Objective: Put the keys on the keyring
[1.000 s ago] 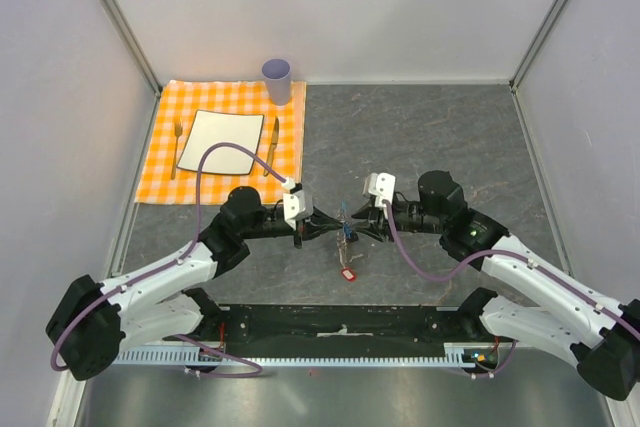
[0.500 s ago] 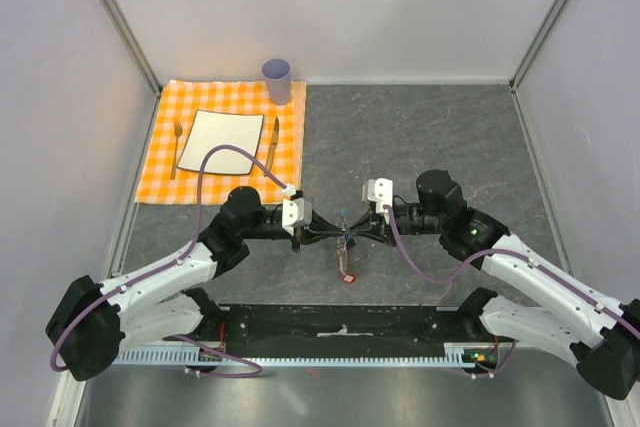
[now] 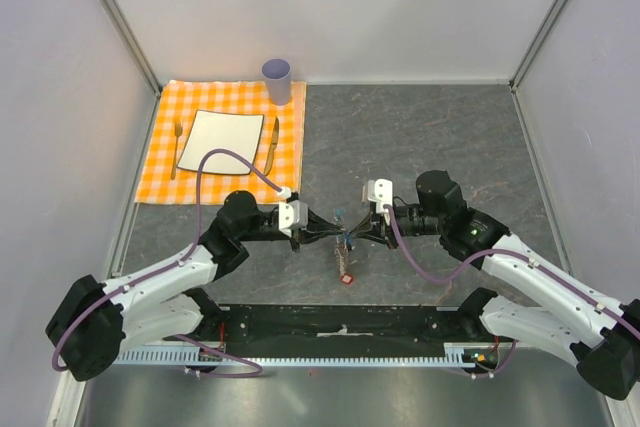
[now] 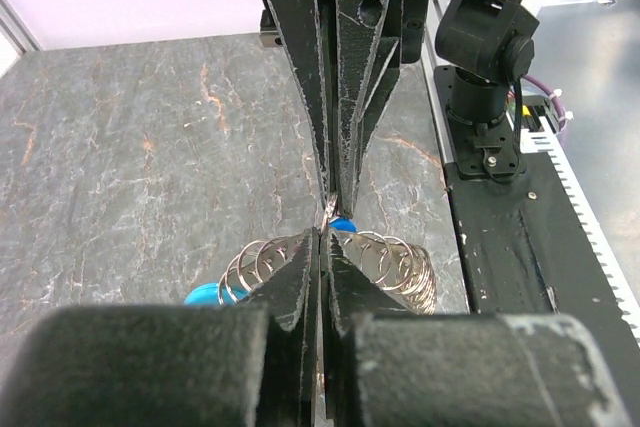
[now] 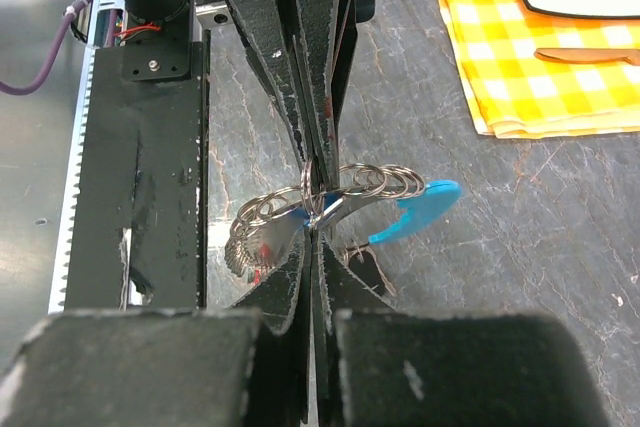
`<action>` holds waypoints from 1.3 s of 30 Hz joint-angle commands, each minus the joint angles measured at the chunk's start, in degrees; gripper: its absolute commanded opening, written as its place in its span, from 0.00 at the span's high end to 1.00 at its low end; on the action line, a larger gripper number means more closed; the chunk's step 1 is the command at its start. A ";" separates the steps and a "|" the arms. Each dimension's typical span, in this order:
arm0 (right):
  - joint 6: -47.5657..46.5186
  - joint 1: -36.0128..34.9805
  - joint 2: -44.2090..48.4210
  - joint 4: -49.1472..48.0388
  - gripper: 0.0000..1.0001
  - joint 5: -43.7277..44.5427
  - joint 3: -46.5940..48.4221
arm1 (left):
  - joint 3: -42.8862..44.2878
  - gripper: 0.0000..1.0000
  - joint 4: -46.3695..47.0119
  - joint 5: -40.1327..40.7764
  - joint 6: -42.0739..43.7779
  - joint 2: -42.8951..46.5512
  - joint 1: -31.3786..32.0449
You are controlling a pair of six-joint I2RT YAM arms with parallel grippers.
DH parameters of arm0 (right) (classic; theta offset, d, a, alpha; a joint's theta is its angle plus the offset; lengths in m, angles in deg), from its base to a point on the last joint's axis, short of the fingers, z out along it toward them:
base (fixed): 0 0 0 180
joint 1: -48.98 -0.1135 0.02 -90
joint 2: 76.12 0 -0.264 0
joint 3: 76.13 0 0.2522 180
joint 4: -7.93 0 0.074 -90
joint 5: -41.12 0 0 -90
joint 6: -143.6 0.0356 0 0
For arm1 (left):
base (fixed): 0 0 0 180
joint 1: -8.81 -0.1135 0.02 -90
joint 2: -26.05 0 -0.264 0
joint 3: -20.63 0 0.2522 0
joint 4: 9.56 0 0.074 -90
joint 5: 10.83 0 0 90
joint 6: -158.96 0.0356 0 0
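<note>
The left gripper (image 3: 322, 230) and right gripper (image 3: 360, 230) meet tip to tip, both pinched tight on the keyring (image 5: 375, 181), over the table's middle toward its near edge. This looks like mid-threading. Next, the red-tagged key (image 3: 347, 276) must work along the coil without either grip slipping.

The keyring (image 5: 372, 183), a silver chain of small rings with a curved cyan clasp (image 5: 415, 209), hangs pinched where both pairs of jaws meet tip to tip. A red-tagged key (image 3: 347, 276) shows just below that meeting point.

A white plate (image 3: 221, 141) is being flanked by fork (image 3: 177, 147) and knife (image 3: 272, 145) on a checked placemat (image 3: 160, 175). A lilac cup (image 3: 277, 80) is being supported at its far corner.
</note>
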 commanded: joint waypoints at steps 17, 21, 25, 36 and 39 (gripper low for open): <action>3.11 -0.08 2.28 -7.79 1.00 8.01 0.12 | -1.06 0.85 11.96 -2.03 -4.15 -2.72 0.18; 1.10 0.01 2.36 -4.71 1.00 8.63 2.06 | -0.71 0.77 9.41 -1.50 -3.53 -2.72 0.18; 0.12 0.01 1.93 -2.60 1.00 8.37 3.64 | -0.18 0.74 6.95 -0.98 -2.83 -2.28 0.17; 0.03 -0.08 0.87 -1.54 1.00 6.17 4.43 | 2.54 0.68 0.62 2.89 -1.59 -2.27 0.18; 0.03 -0.08 0.61 -1.37 1.00 6.09 4.43 | 3.68 0.67 0.09 2.98 -2.56 -2.98 0.17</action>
